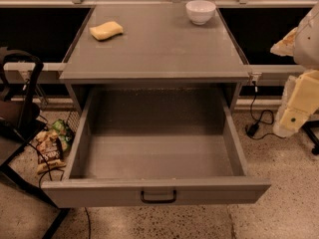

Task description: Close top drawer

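The top drawer (157, 190) stands pulled far out toward 6 o'clock. Its front panel reaches well past the front edge of the counter (159, 49) and nearly to the bottom of the view. Open speckled floor (279, 213) lies off the drawer's right corner at 5 o'clock. At 8 o'clock the room is tighter: snack bags (50, 151) lie just beside the drawer's left wall, and a black frame (22, 98) stands at 9 o'clock. A black cable (255, 121) trails on the floor at 3 o'clock, near the drawer's right wall. The hand (291, 118) hangs at 3 o'clock by the right edge, apart from the drawer and beyond the cable; it is open. The drawer is grey metal, wide and deep, with a small black bar handle (158, 197) at the centre of its flat front. On the counter a yellow sponge (106, 30) lies at 11 o'clock and a white bowl (200, 11) at 1 o'clock.
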Robot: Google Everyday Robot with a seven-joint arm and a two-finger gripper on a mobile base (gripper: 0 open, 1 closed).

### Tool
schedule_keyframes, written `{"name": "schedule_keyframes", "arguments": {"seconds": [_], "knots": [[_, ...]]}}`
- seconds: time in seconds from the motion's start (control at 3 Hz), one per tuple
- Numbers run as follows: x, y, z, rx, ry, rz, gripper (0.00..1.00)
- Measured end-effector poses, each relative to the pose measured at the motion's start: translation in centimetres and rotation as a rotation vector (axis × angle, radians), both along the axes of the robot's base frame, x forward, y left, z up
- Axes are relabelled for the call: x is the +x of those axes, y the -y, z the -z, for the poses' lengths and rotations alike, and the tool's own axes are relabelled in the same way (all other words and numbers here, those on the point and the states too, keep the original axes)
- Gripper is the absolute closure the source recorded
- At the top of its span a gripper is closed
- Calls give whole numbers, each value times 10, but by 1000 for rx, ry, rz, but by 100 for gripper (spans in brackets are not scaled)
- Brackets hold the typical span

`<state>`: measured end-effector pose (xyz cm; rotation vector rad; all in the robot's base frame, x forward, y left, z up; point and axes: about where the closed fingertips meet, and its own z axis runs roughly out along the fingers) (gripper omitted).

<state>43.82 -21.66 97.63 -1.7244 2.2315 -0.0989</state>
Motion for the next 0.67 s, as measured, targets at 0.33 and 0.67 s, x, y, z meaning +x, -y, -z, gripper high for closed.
{"name": "schedule_keyframes", "arguments": {"seconds": [0.33,0.67], "knots": [[0,0,0,0,0,0,0],[-17,-7,31,-8,-18,11,3]]}}
